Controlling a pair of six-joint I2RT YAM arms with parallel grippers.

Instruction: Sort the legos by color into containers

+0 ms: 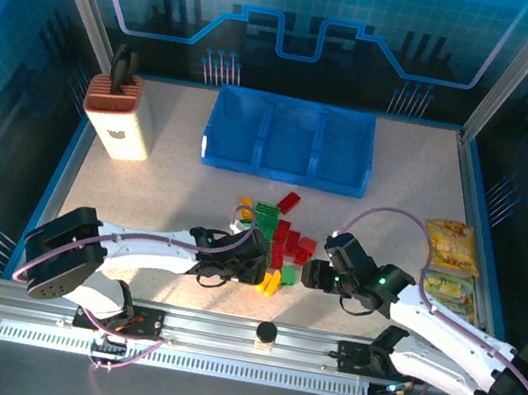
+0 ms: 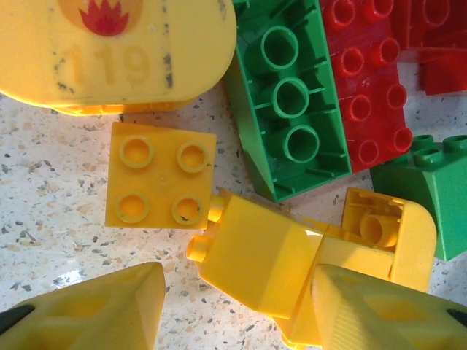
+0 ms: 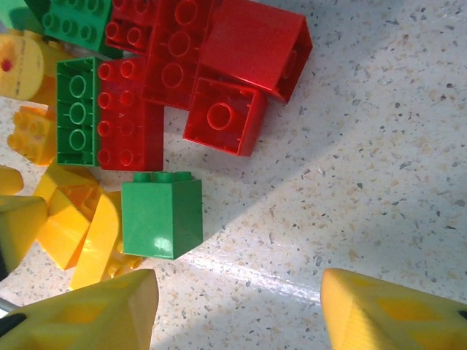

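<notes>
The legos (image 1: 274, 238) lie in a loose red, green and yellow pile on the table's near middle. The containers (image 1: 289, 141), three joined blue compartments, stand behind the pile. My left gripper (image 1: 258, 263) is down at the pile's near left edge. Its jaws (image 2: 237, 313) are open around a yellow brick (image 2: 255, 255); the right finger touches it and the left finger stands apart. A flat yellow square (image 2: 160, 182) and an upturned green brick (image 2: 292, 102) lie just beyond. My right gripper (image 1: 311, 272) hangs open (image 3: 241, 313) over bare table, with a green brick (image 3: 162, 215) beside its left finger.
A white and brown box with a black handle (image 1: 121, 113) stands at the back left. Two yellow snack packets (image 1: 453, 247) lie by the right wall. Red bricks (image 3: 248, 44) crowd the pile's right side. Blue walls ring the table.
</notes>
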